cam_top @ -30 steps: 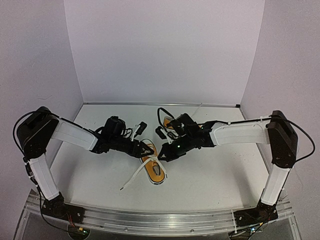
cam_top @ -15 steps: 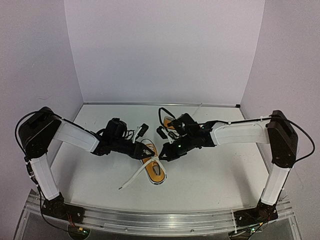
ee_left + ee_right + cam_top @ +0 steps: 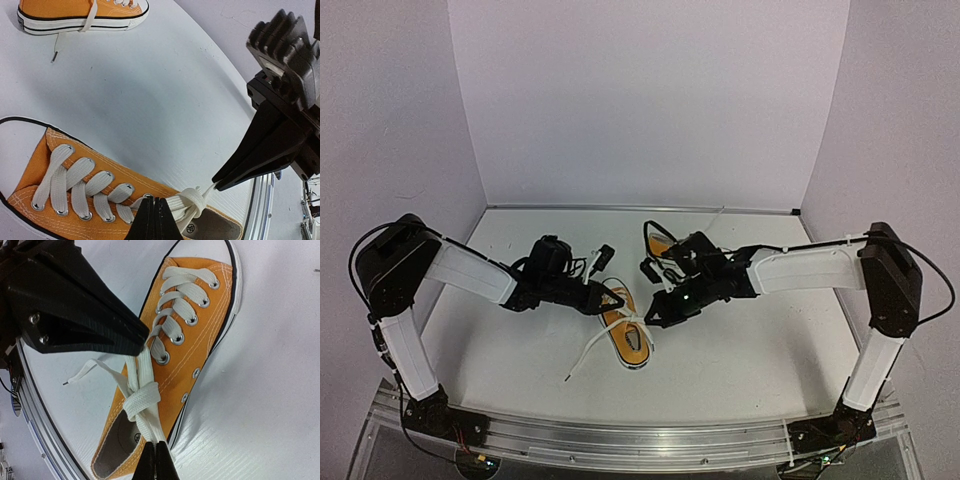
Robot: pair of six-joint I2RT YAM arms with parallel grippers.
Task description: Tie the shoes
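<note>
The left gripper (image 3: pixel 154 217) and right gripper (image 3: pixel 154 459) each pinch tight a lace (image 3: pixel 142 397) of the front shoe (image 3: pixel 632 340), mid-table (image 3: pixel 750 345), away from edges.

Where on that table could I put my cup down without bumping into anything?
The widest bare patch of table lies between the near shoe, the right arm and the front rail. A smaller one sits between the trailing lace and the left arm. The middle is crowded: left gripper and right gripper both pinch that shoe's laces, the far shoe just behind.
</note>
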